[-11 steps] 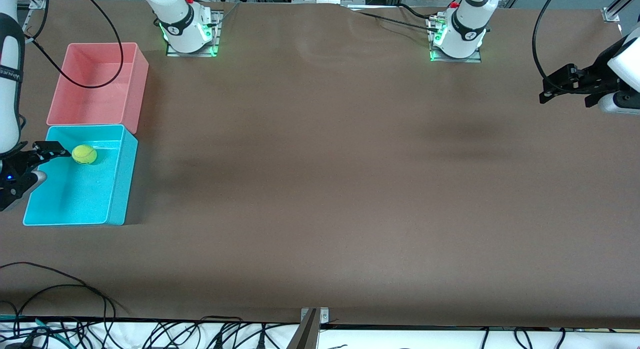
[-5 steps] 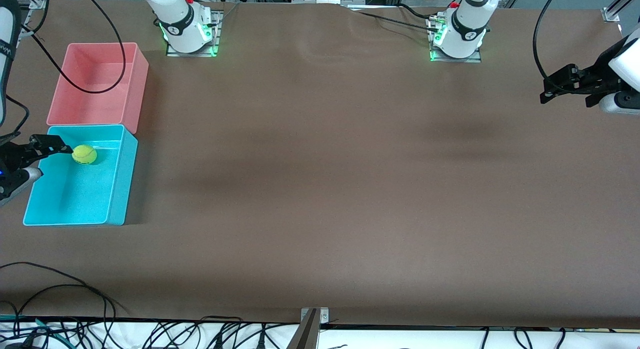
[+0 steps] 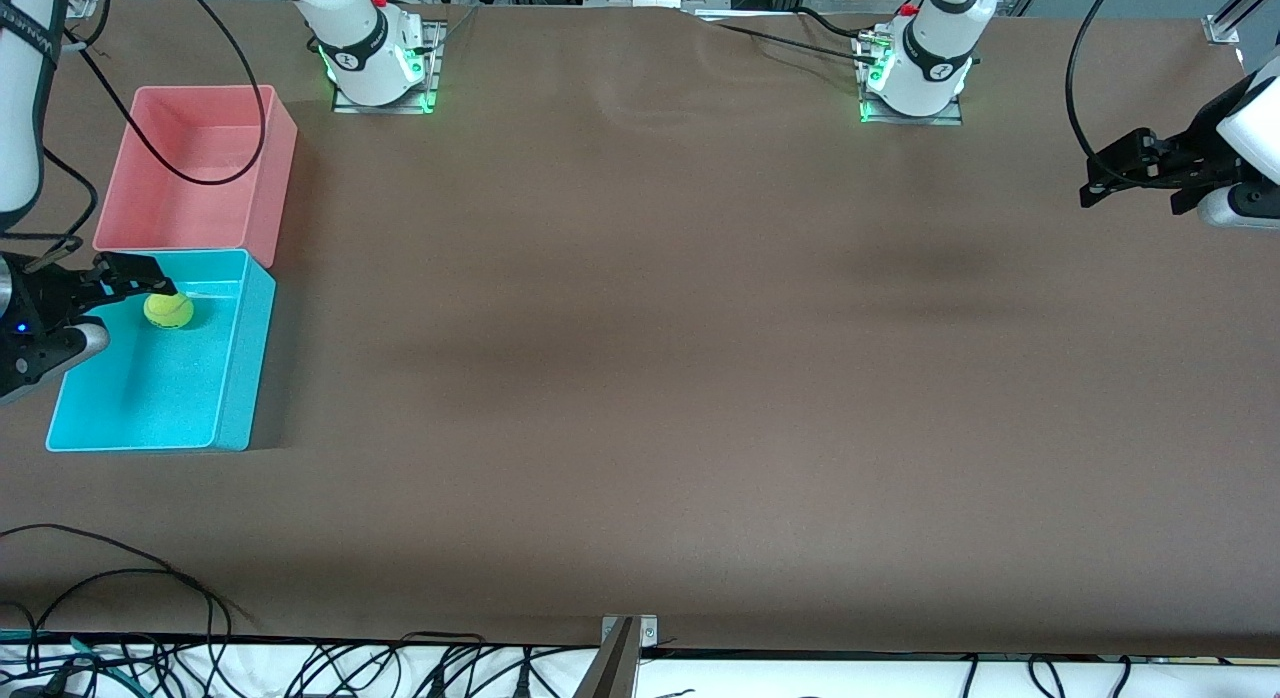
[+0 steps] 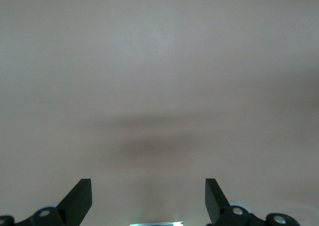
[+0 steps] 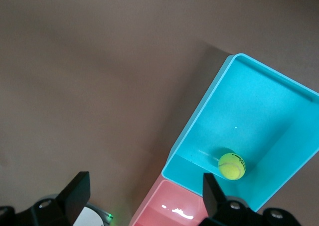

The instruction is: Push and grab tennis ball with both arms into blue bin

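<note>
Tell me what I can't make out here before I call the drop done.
- Front view: the right gripper is partly cut off by the frame edge, and its fingers overlap the tennis ball in the blue bin.
- Front view: the left gripper is small; the arm runs off frame.
- Left wrist view: only bare table.

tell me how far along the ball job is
Done: the tennis ball lies loose on the floor of the blue bin, near the wall next to the pink bin. In hand: nothing; the right gripper hangs open above the ball, and the left gripper waits open over bare table at its own end. Left: apparently only pulling the right arm clear.
</note>
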You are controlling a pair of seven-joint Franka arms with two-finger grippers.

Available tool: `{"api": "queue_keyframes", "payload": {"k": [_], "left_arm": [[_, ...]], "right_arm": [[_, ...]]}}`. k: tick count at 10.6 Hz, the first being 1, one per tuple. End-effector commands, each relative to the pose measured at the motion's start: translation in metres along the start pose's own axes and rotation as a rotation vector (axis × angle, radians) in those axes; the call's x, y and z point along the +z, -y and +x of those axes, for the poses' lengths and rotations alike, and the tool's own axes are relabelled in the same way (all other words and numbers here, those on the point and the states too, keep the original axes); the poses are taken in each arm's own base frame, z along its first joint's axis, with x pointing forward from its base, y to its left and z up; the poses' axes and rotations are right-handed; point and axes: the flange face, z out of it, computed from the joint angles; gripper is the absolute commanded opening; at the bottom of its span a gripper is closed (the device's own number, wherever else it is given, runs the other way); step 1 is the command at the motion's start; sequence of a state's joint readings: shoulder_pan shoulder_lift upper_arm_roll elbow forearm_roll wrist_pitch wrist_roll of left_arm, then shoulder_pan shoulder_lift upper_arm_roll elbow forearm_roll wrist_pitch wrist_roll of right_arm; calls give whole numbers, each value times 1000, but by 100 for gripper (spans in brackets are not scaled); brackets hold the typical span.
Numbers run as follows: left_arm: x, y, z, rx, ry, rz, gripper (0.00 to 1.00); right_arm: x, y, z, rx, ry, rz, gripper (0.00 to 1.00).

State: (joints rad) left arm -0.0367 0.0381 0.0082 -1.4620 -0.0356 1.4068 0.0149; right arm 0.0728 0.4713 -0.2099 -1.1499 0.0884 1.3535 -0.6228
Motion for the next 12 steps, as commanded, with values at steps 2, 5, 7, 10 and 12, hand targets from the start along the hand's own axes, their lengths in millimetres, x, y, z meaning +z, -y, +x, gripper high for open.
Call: {"api": "queue_keyframes", "payload": {"k": [2, 5, 7, 10, 12], "left_arm": [[-6, -3, 1, -3, 3, -16, 100], [-7, -2, 1, -3, 2, -15, 100], [-7, -3, 1, -1, 2, -16, 100], [-7, -5, 1, 6, 0, -14, 100], [-8, -10, 1, 12, -2, -14, 100]], "right_arm": [[-31, 18, -41, 192, -112, -36, 100], [-37, 26, -77, 240, -164, -31, 100], [-50, 40, -96, 280, -191, -21, 100], [-60, 61, -103, 519, -183, 5, 100], [-60, 62, -108, 579, -174, -4, 100]]}}
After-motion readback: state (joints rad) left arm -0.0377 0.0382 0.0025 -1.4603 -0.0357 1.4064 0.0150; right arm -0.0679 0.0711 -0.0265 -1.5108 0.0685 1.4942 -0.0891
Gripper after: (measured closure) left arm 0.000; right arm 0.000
